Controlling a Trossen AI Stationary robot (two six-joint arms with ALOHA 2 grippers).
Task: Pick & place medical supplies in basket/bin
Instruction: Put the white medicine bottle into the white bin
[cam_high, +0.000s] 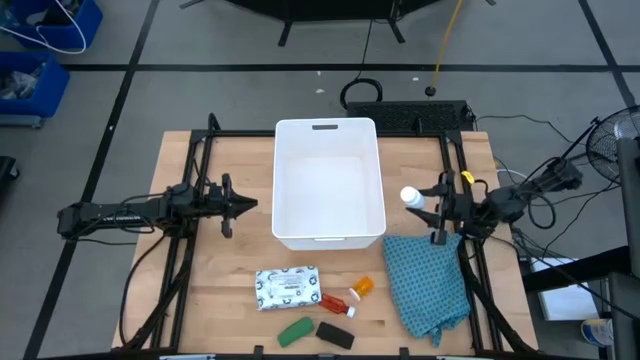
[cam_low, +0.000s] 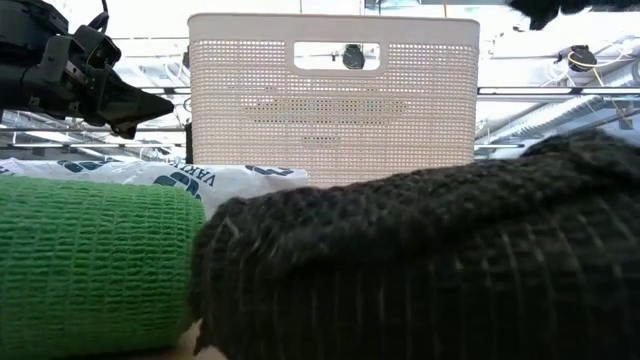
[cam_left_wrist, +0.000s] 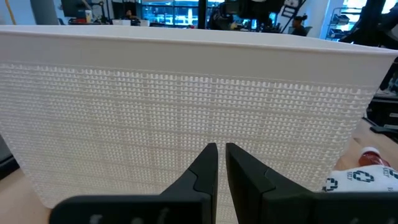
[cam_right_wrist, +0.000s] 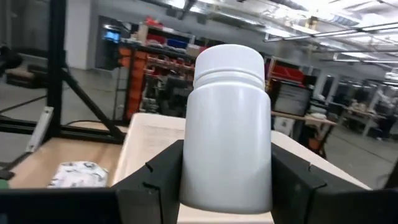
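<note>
Left tool (cam_high: 243, 205): fingers nearly pinched together with nothing between them, waiting above the worktop just off the tub's left wall.
Tub (cam_high: 281, 175): one large white bin, standing mid-worktop toward the far edge; nothing shows inside it.
Printed packet (cam_high: 287, 288): one, flat, near the front edge, in front of the tub.
Green roll (cam_high: 295, 331): one, at the front edge, just ahead of the packet.
Black roll (cam_high: 335, 335): one, close beside the green roll on its right.
Red tube (cam_high: 335, 304): one, white-capped, lying just right of the packet.
Orange vial (cam_high: 362, 286): one, just beyond the red tube, still outside the tub.
White bottle (cam_high: 410, 197): one, clenched upright in the right tool, held in the air just past the tub's right wall.
Right tool (cam_high: 432, 213): grasping the white bottle around its body, near the worktop's right edge.
Checked cloth (cam_high: 428, 283): one, teal, spread toward the front right corner; not part of the job.
Step in hand: likely carrying the bottle across into the tub.
Doing it well: keep the bottle above the rim while crossing the right wall, travel well inside, lower close to the floor, then let go so it doesn't bounce or roll.
</note>
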